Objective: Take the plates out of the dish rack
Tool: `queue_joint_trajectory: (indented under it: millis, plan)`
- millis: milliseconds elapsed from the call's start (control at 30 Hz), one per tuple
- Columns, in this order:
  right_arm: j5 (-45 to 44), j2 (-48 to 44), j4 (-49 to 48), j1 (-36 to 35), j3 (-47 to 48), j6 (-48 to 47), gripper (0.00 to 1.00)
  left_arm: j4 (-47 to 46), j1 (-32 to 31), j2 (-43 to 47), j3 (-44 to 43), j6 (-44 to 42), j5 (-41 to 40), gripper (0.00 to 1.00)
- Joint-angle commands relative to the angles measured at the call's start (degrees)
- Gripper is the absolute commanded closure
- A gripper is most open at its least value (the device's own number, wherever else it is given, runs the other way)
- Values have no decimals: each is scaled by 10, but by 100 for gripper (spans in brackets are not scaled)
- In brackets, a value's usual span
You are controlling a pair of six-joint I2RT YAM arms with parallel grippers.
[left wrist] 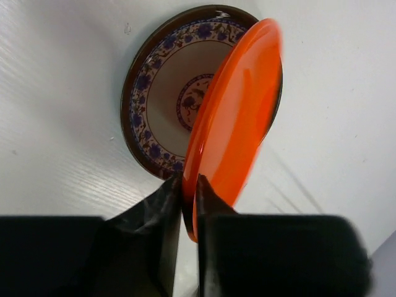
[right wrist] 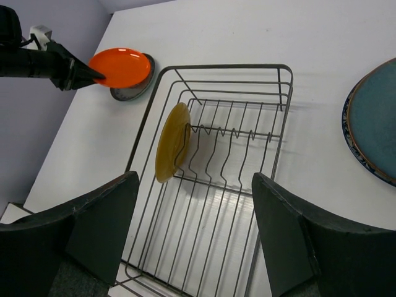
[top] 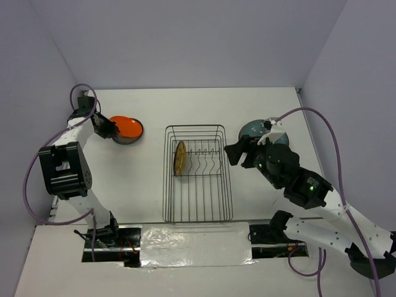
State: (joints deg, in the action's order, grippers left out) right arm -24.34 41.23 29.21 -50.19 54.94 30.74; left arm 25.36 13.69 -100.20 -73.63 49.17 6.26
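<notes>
Broadly, the white surface (top: 133, 192) is split into two drop-off areas with the dish rack (top: 167, 185) in the middle, probably so that each arm can unload to its own side. Right of the rack, near its far corner, the teal plate (right wrist: 377, 117) lies flat. Left of the rack, well apart from it, a blue-patterned plate (left wrist: 161, 93) also lies flat and serves as the base of a stack. The orange plate (left wrist: 238, 111) leans over it at a tilt, far edge low and near edge raised, because the left end effector (left wrist: 189, 179) has its fingers pinched on that near rim, apparently lowering it onto the stack. Inside the rack, an amber plate (top: 180, 158) stands on edge in the tines by the left wall, not yet unloaded. The right end effector (right wrist: 195, 179) hovers just right of the rack, spread wide and empty, aimed at the tines, likely for that plate.
</notes>
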Motion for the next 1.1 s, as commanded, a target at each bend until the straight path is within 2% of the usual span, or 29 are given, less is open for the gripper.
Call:
queue_joint_trajectory:
  millis: [0, 33, 67, 167, 200, 267, 367, 433, 533, 567, 667, 700, 767, 833, 900, 933, 1067]
  plan:
    - [-2, 1, 2, 4, 1, -16, 19, -29, 4, -13, 14, 15, 12, 71]
    - [-1, 3, 1, 4, 1, -18, 19, -30, 4, -15, 17, 15, 14, 65]
    - [2, 6, 1, 4, 2, -18, 19, -32, 3, -17, 21, 17, 16, 53]
    - [24, 27, -3, 3, 3, -28, 18, -32, 3, -11, 34, 21, 9, 35]
    - [30, 58, 4, 3, 16, -34, 0, -27, 2, -6, 37, 21, 3, 31]
    - [11, 105, 60, -7, 57, -23, 0, 5, 3, -2, 24, 16, -20, 16]
    - [-45, 201, 119, -28, 94, -7, 0, 56, 3, -3, -7, -2, -54, 1]
    - [-42, 261, 124, -38, 120, -10, 0, 124, 3, -3, -52, -12, -104, 0]
    - [-41, 311, 114, -43, 147, -6, 0, 159, 4, 26, -82, -33, -123, 0]
    - [-38, 342, 98, -44, 153, -5, 0, 162, 3, 62, -81, -39, -128, 0]
    - [-68, 419, 108, -46, 217, 36, 0, 138, 1, 160, -44, -100, -110, 0]
    - [-92, 439, 113, -48, 234, 47, 0, 134, 0, 184, -36, -146, -76, 0]
    - [-108, 478, 122, -58, 284, 64, 0, 133, -13, 247, -14, -192, -43, 0]
    - [-116, 536, 125, -66, 330, 66, 1, 137, -40, 316, 32, -236, -46, 0]
    - [-134, 599, 149, -70, 369, 76, 4, 127, -66, 369, 77, -237, -76, 0]
    - [-150, 619, 173, -72, 387, 84, 10, 110, -84, 424, 101, -237, -105, 0]
    - [-195, 709, 237, -89, 480, 107, 26, 64, -88, 542, 230, -229, -152, 0]
